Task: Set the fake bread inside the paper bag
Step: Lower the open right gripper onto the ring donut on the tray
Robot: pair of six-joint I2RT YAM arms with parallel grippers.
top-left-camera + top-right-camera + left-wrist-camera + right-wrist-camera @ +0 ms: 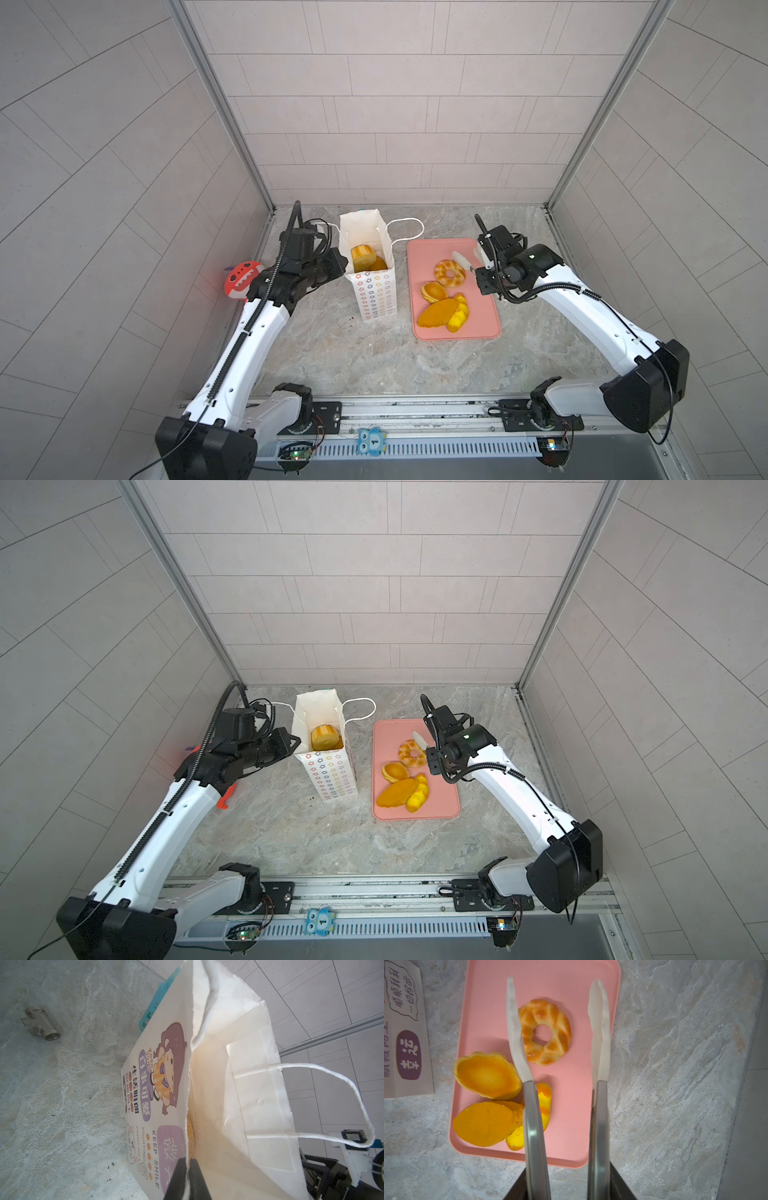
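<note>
Your left gripper [188, 1162] is clamped on the rim of the tall white paper bag [259, 1105], centre-left in both top views, with golden toy bread [362, 254] inside. Your right gripper [569, 1186] squeezes steel tongs [533, 1126], whose white tips stand apart over the twisted ring pastry [545, 1031] on the flat pink tray [571, 991]; three more golden pastries [485, 1124] lie lower left of it

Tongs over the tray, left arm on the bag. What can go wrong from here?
1. The tongs straddle the twisted ring unevenly: one tip is over its edge, the other stands clear. Closing may shove the glossy ring across the pink tray rather than clamp it.
2. The left pincer pinches only one rim of the paper bag; a bump from the tongs might tip or tear it.
3. The cord handle loops toward the tray and could snag the tongs.
</note>
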